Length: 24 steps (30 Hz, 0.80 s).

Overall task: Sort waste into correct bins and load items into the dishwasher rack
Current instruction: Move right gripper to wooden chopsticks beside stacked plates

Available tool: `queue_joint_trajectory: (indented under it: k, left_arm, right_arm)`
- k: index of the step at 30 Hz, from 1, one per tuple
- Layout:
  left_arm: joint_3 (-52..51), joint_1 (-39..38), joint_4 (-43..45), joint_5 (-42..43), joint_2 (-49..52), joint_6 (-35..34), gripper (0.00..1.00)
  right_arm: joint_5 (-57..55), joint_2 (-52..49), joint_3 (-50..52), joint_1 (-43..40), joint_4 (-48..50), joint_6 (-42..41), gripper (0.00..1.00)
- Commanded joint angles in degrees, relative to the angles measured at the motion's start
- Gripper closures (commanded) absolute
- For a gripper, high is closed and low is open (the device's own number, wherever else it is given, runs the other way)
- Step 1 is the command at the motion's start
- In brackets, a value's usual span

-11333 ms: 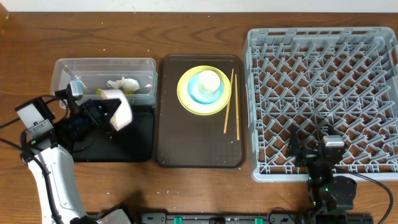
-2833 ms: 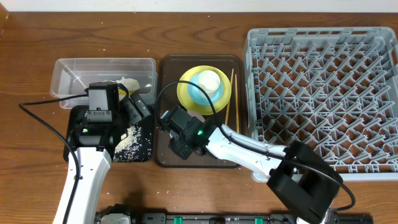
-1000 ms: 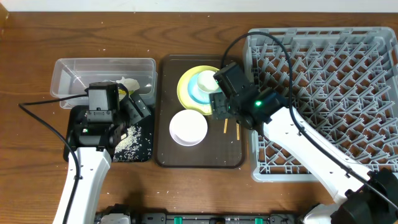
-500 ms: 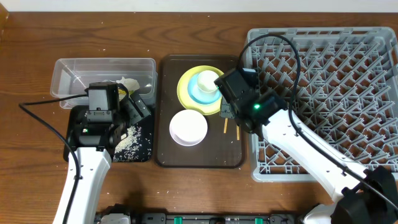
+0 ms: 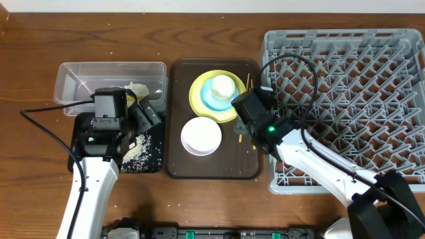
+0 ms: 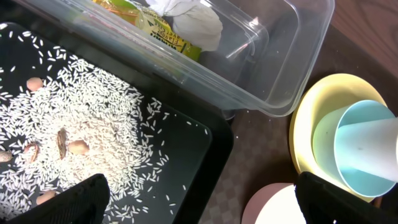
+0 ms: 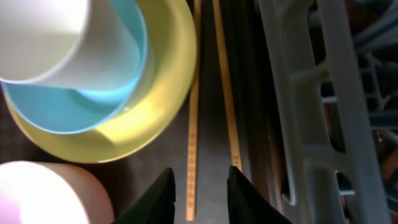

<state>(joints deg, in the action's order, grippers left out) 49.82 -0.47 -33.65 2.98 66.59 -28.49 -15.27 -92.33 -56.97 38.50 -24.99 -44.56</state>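
Observation:
My right gripper [image 7: 204, 196] hangs low over the brown serving tray, open only narrowly. Its fingertips straddle the left one of the two wooden chopsticks [image 7: 192, 130] without touching it. The other chopstick lies just beyond the right fingertip, beside the grey dishwasher rack [image 7: 311, 112]. The white cup [image 5: 223, 86] stands in the light blue bowl [image 5: 211, 101] on the yellow plate [image 5: 199, 109]. The pinkish-white bowl [image 5: 201, 136] sits in front of them. My left gripper [image 6: 202, 205] is wide open and holds nothing, above the black tray [image 6: 199, 143] strewn with rice [image 6: 93, 143]. The clear tub [image 6: 280, 62] holds the wrapper [image 6: 161, 28] and the tissue [image 6: 193, 22].
The brown serving tray [image 5: 212, 166] lies between the black tray and the rack [image 5: 345, 99], whose left wall rises right beside the chopsticks. A few brown beans lie among the rice. My right arm's cable loops over the rack's left part.
My right gripper has moved down and left from over the rack to the chopsticks and its jaws have narrowed round one of them. The left arm has come down a little and opened its gripper.

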Motion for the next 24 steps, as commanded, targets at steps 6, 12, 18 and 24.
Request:
queue_joint_trajectory:
  k: [6,12,18,24]
  left_arm:
    - [0.87,0.17,-0.15,-0.63,0.02,-0.37,0.02]
    - [0.87,0.17,-0.15,-0.63,0.02,-0.79,0.02]
    - [0.87,0.17,-0.15,-0.63,0.02,-0.79,0.02]
    - [0.87,0.17,-0.15,-0.63,0.02,-0.79,0.02]
  right_arm:
    - [0.74,-0.68,-1.99,0.42,-2.99,3.39,0.76]
    - [4.26,-0.68,-10.25,-1.07,-12.22,4.59,0.78]
    - [4.22,-0.70,-20.72,-2.49,-24.06,5.66,0.78]
    - [6.69,-2.60,-25.24,-4.07,-29.27,5.66,0.79]
